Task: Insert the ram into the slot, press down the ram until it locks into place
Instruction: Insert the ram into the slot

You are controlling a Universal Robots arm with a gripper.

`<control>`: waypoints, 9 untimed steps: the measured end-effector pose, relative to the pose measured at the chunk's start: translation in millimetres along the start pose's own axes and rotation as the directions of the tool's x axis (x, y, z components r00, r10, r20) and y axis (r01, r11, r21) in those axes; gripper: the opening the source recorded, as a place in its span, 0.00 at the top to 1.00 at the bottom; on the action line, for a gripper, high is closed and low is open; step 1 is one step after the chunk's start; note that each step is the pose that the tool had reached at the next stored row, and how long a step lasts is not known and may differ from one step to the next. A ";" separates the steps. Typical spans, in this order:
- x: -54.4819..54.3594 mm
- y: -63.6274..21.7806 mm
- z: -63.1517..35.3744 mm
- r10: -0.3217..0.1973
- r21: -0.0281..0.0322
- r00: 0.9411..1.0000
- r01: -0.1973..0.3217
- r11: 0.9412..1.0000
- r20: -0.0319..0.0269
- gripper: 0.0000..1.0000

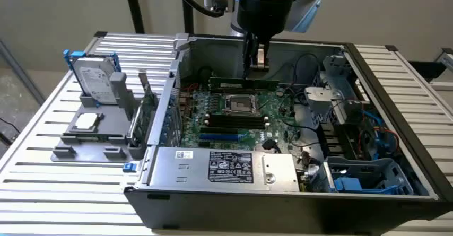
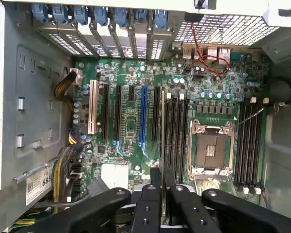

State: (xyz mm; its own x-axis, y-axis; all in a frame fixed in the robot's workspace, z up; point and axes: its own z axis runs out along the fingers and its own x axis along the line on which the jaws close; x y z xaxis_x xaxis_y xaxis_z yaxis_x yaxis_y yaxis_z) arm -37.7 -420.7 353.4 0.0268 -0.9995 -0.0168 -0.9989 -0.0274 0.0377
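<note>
Exterior view: the arm (image 1: 263,8) is being held nearly upright over the open computer case (image 1: 283,207), with its wrist being pointed straight down toward the back part of the motherboard (image 1: 212,101). The gripper (image 1: 259,66) is being kept clamped on the ram (image 1: 244,82), which is being gripped by its upper edge, a little toward the exterior view's right of its middle. The ram is being carried level and on edge, in the air above the board, and is being seen just behind the processor socket (image 1: 239,105). It is not being touched by any socket.

From the wrist view, the ram is being shown edge-on as a thin line running out from between the two black fingers (image 2: 148,204). That line is being kept parallel to the slot (image 2: 170,136), one of four alike black ones lying side by side just beside it. Which of the four is being lined up cannot be told. A second group of black slots (image 2: 247,145) is being seen on the other side of the processor socket, and a blue socket (image 2: 143,116) is lying near the first group, on the side away from the processor socket.

At the exterior view's left, a hard drive (image 1: 95,82) is being held upright in a grey stand (image 1: 85,138) on the slatted table (image 1: 42,162), well apart from the gripper.
</note>
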 end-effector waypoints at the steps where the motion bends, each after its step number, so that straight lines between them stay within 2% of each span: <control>1: 0.0 0.0 0.0 0.000 0.000 1.000 0.000 1.000 0.000 0.87; 9: 0.0 0.0 0.0 0.000 0.000 1.000 0.000 1.000 0.000 0.87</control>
State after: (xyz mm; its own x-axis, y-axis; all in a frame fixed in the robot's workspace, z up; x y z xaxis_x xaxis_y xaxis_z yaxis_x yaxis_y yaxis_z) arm -37.7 -420.7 353.4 0.0269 -0.9995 -0.0169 -0.9989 -0.0275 0.0378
